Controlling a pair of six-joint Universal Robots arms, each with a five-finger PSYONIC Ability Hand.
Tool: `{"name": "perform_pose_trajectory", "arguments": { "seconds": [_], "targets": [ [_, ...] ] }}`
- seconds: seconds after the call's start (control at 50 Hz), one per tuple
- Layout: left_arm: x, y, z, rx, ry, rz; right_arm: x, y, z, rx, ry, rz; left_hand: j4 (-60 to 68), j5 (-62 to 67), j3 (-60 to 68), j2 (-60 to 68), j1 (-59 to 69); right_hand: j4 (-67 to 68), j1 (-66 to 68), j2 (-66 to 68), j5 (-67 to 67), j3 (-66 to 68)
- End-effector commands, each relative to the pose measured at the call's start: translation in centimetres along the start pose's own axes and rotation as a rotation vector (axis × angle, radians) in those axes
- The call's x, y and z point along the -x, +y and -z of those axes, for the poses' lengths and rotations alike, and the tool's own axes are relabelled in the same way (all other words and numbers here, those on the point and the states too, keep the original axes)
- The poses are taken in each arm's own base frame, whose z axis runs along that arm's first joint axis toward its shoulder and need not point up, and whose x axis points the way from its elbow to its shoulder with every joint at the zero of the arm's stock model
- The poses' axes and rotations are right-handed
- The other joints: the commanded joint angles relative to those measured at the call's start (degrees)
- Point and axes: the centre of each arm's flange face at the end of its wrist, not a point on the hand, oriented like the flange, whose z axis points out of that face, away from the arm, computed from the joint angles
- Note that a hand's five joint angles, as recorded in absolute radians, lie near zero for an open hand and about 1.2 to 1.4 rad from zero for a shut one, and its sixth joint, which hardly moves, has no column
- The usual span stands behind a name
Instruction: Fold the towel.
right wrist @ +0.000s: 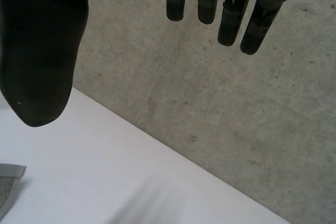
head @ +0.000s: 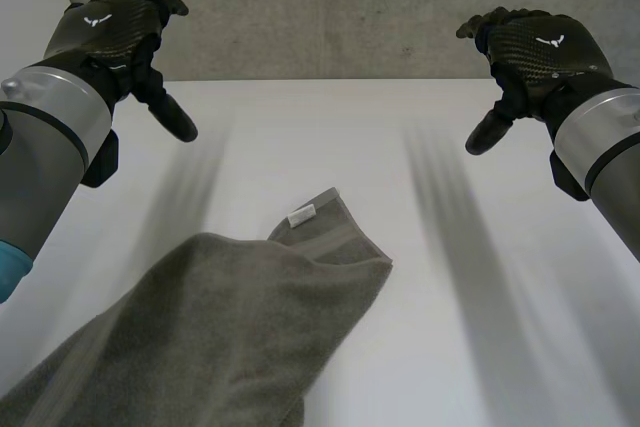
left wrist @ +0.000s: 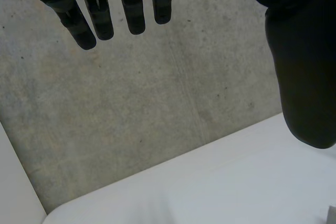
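Note:
A grey-brown towel (head: 215, 327) lies rumpled on the white table (head: 450, 277), reaching from the near left edge toward the middle, with a small white label (head: 301, 214) near its far corner. My left hand (head: 125, 32) hangs above the table's far left, open, its fingers (left wrist: 100, 14) straight and holding nothing. My right hand (head: 535, 52) hangs above the far right, likewise open with straight fingers (right wrist: 231, 19) and empty. Both hands are well clear of the towel. A corner of the towel (right wrist: 8, 179) shows below my right thumb.
A grey concrete wall (head: 330, 7) rises directly behind the table's far edge. The table's back left corner (left wrist: 58, 211) is rounded. Bare white tabletop lies between and to the right of the hands.

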Motion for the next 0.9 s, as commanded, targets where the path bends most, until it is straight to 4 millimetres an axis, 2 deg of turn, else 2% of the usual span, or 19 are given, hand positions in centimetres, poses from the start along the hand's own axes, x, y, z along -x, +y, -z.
{"name": "perform_pose_trajectory", "arguments": {
  "seconds": [0.02, 0.24, 0.44, 0.48, 0.5, 0.52, 0.54, 0.56, 0.58, 0.6, 0.64, 0.66, 0.7, 0.72, 0.74, 0.76, 0.8, 0.82, 0.9],
  "targets": [
    [0.1, 0.2, 0.1, 0.019, 0.0, -0.005, -0.1, 0.4, -0.1, 0.01, 0.007, 0.004, -3.78, -11.29, -3.0, -3.64, -3.98, -4.51, -3.05, -4.22, -3.08, -3.93],
    [0.2, 0.2, 0.3, 0.028, -0.004, -0.008, -0.1, 0.3, -0.2, 0.006, 0.007, 0.004, -4.28, -11.79, -3.51, -4.14, -4.49, -4.51, -3.05, -4.22, -3.08, -3.93],
    [0.4, 1.6, 1.3, 0.084, 0.0, -0.026, 1.0, 1.9, -0.7, 0.06, -0.042, 0.02, -4.11, -11.63, -3.34, -3.98, -4.32, -4.51, -3.05, -4.22, -3.08, -3.93],
    [1.2, 4.1, 1.7, 0.166, -0.019, -0.045, 2.5, 3.7, -1.0, 0.125, -0.128, 0.032, -4.95, -12.46, -4.18, -4.81, -5.15, -4.51, -3.05, -4.22, -3.08, -3.93],
    [1.2, 4.1, 1.7, 0.166, -0.019, -0.045, 2.5, 3.7, -1.0, 0.126, -0.129, 0.032, -4.95, -12.47, -4.18, -4.82, -5.16, -4.51, -3.05, -4.22, -3.08, -3.93],
    [1.7, 5.4, 1.9, 0.211, -0.026, -0.066, 3.6, 4.4, -1.0, 0.152, -0.194, 0.041, -5.12, -12.63, -4.35, -4.98, -5.33, -4.51, -3.05, -4.22, -3.08, -3.93],
    [1.7, 5.4, 1.9, 0.211, -0.026, -0.066, 4.8, 5.3, -1.1, 0.178, -0.259, 0.05, -5.12, -12.64, -4.35, -4.98, -5.33, -4.51, -3.05, -4.22, -3.08, -3.93],
    [2.0, 6.6, 2.1, 0.251, -0.017, -0.092, 4.9, 5.3, -1.1, 0.178, -0.26, 0.05, -5.12, -12.64, -4.35, -4.98, -5.33, -4.51, -3.05, -4.22, -3.08, -3.93],
    [2.3, 7.8, 2.3, 0.289, -0.001, -0.118, 5.9, 6.2, -1.2, 0.199, -0.314, 0.059, -5.12, -12.64, -4.35, -4.98, -5.33, -4.51, -3.05, -4.22, -3.08, -3.93],
    [2.3, 7.9, 2.3, 0.289, -0.001, -0.119, 5.9, 6.2, -1.2, 0.199, -0.314, 0.059, -5.12, -12.64, -4.35, -4.98, -5.33, -4.51, -3.05, -4.22, -3.08, -3.93],
    [3.1, 10.3, 2.6, 0.358, 0.03, -0.167, 8.0, 8.6, -1.5, 0.253, -0.4, 0.084, -5.12, -12.64, -4.35, -4.98, -5.33, -4.51, -3.05, -4.22, -3.08, -3.93],
    [3.1, 10.3, 2.6, 0.359, 0.03, -0.167, 8.0, 8.6, -1.5, 0.253, -0.4, 0.084, -5.12, -12.64, -4.35, -4.98, -5.33, -4.51, -3.05, -4.22, -3.08, -3.93],
    [3.7, 12.4, 2.6, 0.389, 0.046, -0.191, 9.7, 11.1, -1.9, 0.303, -0.449, 0.126, -5.12, -12.64, -4.35, -4.98, -5.33, -4.51, -3.05, -4.22, -3.08, -3.93],
    [3.7, 12.4, 2.6, 0.389, 0.047, -0.192, 9.7, 11.1, -1.9, 0.304, -0.45, 0.126, -5.12, -12.64, -4.35, -4.98, -5.33, -4.51, -3.05, -4.22, -3.08, -3.93],
    [3.7, 13.6, 2.4, 0.401, 0.051, -0.201, 10.6, 12.4, -2.0, 0.327, -0.474, 0.148, -5.12, -12.64, -4.35, -4.98, -5.33, -4.51, -3.05, -4.22, -3.08, -3.93],
    [3.7, 13.6, 2.4, 0.401, 0.051, -0.201, 11.3, 13.6, -2.1, 0.346, -0.491, 0.175, -5.12, -12.64, -4.35, -4.98, -5.33, -4.51, -3.05, -4.22, -3.08, -3.93],
    [4.0, 15.8, 1.9, 0.419, 0.044, -0.214, 11.8, 14.6, -2.2, 0.364, -0.499, 0.199, -4.79, -12.3, -4.02, -4.65, -5.0, -4.51, -3.05, -4.22, -3.08, -3.93],
    [4.0, 15.8, 1.9, 0.419, 0.044, -0.214, 12.2, 15.5, -2.3, 0.38, -0.495, 0.223, -4.79, -12.3, -4.01, -4.65, -4.99, -2.43, -0.97, -2.14, -1.0, -1.85],
    [4.1, 18.6, 1.3, 0.477, 0.053, -0.235, 12.9, 16.6, -2.3, 0.404, -0.48, 0.261, -3.45, -10.96, -2.67, -3.31, -3.65, 2.11, 3.57, 2.4, 3.54, 2.69]
  ]
}}
